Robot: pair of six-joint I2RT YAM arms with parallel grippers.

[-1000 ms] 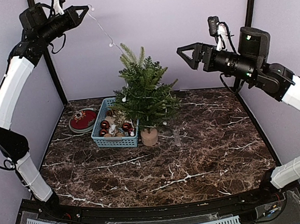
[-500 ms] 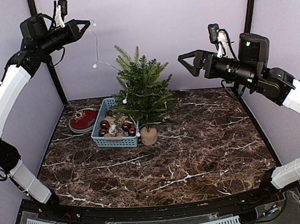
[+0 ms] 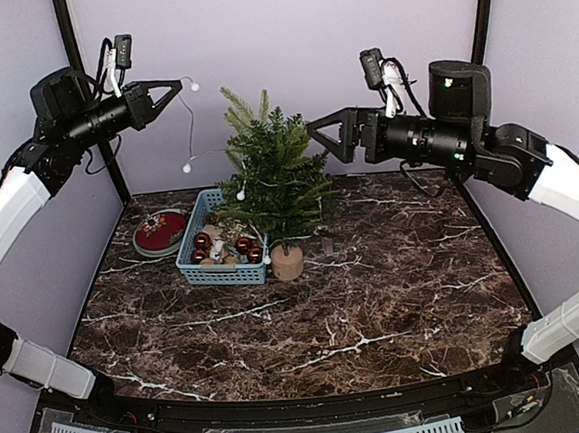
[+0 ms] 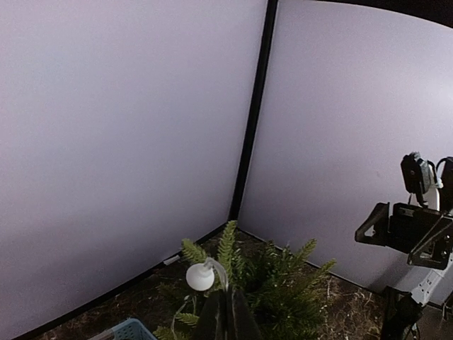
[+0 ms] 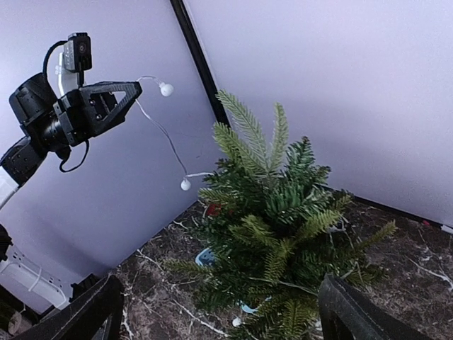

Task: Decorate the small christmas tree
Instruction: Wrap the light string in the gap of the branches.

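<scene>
Basket, red plate — beside tree

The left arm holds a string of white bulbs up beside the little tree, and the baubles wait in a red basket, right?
Almost: the basket is blue, not red, as the top external view shows. The rest stands.

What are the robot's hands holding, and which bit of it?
The left gripper is shut on a string of white bulb lights, pinching the wire just behind its end bulb. The right gripper is open and holds nothing.
</scene>
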